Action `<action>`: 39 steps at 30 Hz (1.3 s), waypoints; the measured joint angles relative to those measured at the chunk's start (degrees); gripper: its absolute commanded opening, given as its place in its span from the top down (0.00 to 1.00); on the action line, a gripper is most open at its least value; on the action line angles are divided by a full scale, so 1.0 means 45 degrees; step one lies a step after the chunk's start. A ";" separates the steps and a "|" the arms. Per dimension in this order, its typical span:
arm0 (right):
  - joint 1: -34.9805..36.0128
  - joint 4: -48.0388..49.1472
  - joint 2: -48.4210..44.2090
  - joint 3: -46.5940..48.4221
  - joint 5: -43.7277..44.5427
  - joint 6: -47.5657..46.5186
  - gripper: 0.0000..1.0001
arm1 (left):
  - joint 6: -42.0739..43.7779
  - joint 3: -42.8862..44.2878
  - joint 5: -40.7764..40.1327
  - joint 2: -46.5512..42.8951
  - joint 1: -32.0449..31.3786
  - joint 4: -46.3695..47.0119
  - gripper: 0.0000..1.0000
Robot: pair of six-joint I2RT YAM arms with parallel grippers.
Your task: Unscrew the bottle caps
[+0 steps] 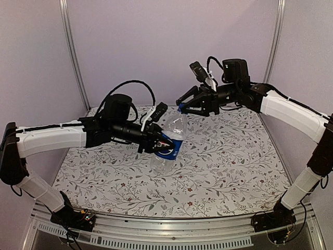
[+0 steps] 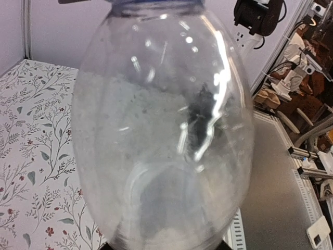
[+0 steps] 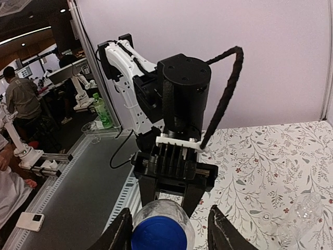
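Table (image 1: 171, 229) is covered by a white floral-print cloth (image 1: 234, 166), and one plain clear bottle (image 3: 306, 208) lies on its side directly on the cloth.

The left arm (image 1: 52, 139) and right arm (image 1: 289, 112) are clad in white shells between black joints, with black cables (image 1: 127, 82) looped at the wrists.

Blue cap (image 3: 158, 234) cropped at bottom edge

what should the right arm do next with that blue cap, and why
Probably close the right pincer on the blue cap and twist. Its fingers straddle the cap with a gap showing, so it isn't clamped, while the left pincer holds the Pepsi bottle tilted, cap still on.
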 measured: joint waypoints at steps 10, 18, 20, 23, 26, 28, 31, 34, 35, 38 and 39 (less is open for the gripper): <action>-0.0214 -0.0311 -0.0029 0.0000 0.2429 0.1103 0.08 | -0.0053 0.0058 -0.2011 0.0029 0.0049 0.0005 0.72; -0.0214 0.0228 -0.0593 0.0000 0.5129 0.3162 0.09 | -0.0233 0.0219 -0.4075 0.0355 -0.0029 -0.0015 0.72; -0.0209 0.0452 -0.0685 0.0000 0.5756 0.3759 0.09 | -0.0253 0.0277 -0.4692 0.0447 -0.0107 -0.0029 0.72; -0.0126 0.0597 -0.0733 0.0000 0.6941 0.4600 0.09 | -0.0253 0.0408 -0.5591 0.0622 -0.0287 -0.0034 0.71; -0.0015 0.0549 -0.0733 0.0000 0.7815 0.5158 0.09 | -0.0253 0.0568 -0.6552 0.0811 -0.0583 -0.0039 0.71; 0.0092 0.0534 -0.0714 0.0015 0.8160 0.5396 0.09 | -0.0248 0.0690 -0.7077 0.0923 -0.0787 -0.0044 0.71; 0.0321 0.0486 -0.0554 0.0083 0.8534 0.5644 0.12 | -0.0243 0.0947 -0.7883 0.1107 -0.1069 -0.0097 0.71; 0.0529 0.0340 -0.0311 0.0097 0.8806 0.5765 0.15 | -0.0238 0.1107 -0.8495 0.1190 -0.1214 -0.0117 0.71; 0.0549 0.0282 -0.0253 0.0097 0.8859 0.5765 0.16 | -0.0233 0.1137 -0.8641 0.1195 -0.1248 -0.0126 0.71; 0.0627 0.0078 -0.0092 0.0097 0.9000 0.5814 0.21 | -0.0233 0.1195 -0.9102 0.1195 -0.1292 -0.0146 0.71; 0.0631 0.0029 -0.0073 0.0092 0.9034 0.5829 0.22 | -0.0233 0.1200 -0.9209 0.1195 -0.1302 -0.0146 0.71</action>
